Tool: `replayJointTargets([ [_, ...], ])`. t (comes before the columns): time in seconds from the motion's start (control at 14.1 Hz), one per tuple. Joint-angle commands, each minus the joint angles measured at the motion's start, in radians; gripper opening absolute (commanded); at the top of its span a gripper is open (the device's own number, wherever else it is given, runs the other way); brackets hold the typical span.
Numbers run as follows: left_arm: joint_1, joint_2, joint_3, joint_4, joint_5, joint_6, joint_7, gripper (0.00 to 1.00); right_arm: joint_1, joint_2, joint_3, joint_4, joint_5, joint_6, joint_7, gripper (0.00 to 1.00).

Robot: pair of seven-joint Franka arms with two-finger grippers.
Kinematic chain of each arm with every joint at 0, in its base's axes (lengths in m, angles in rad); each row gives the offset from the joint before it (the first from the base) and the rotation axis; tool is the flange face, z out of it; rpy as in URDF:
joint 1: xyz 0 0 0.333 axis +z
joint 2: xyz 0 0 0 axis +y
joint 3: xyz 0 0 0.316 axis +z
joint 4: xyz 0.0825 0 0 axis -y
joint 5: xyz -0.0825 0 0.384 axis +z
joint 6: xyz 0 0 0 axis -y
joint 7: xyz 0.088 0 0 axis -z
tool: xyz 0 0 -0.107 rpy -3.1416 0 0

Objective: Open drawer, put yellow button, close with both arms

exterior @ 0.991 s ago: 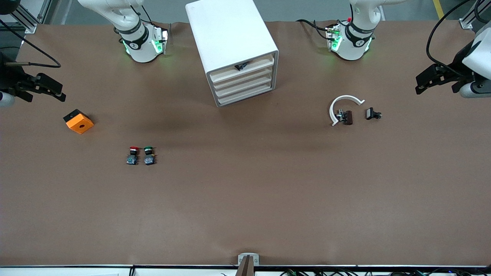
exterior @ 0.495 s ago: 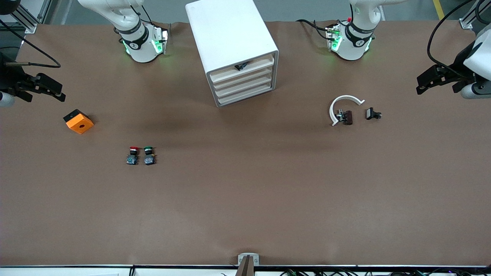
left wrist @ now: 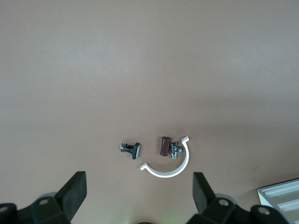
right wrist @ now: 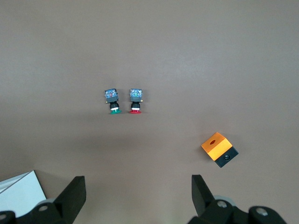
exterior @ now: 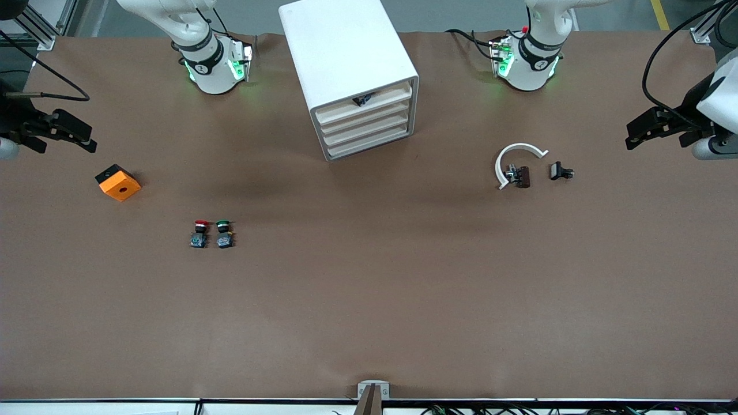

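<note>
Drawer shut | left hand wide open, empty | right hand wide open, empty

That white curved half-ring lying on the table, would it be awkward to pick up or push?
Probably light: the white half-ring looks thin and plastic-like. It lies flat on the brown table, so it seems unlikely to roll or tip, though a push at one end would likely spin it. Its open curve partly surrounds a small brown part, which a shove might drag along.

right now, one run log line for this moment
drawer: shut | yellow button: on table | left gripper: open, over table end | right gripper: open, above yellow button
</note>
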Motion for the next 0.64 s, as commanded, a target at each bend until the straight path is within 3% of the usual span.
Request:
replayJointTargets([
  [0.0, -0.003, 0.016, 0.003, 0.037, 0.008, -0.009, 0.008, 1.00, -0.012, -0.003, 0.010, 0.010, -0.014, -0.006, -0.009, 1.00],
  [0.57, -0.004, 0.015, 0.003, 0.037, 0.008, -0.015, 0.000, 1.00, -0.015, -0.003, 0.010, 0.021, -0.014, -0.008, -0.008, 1.00],
])
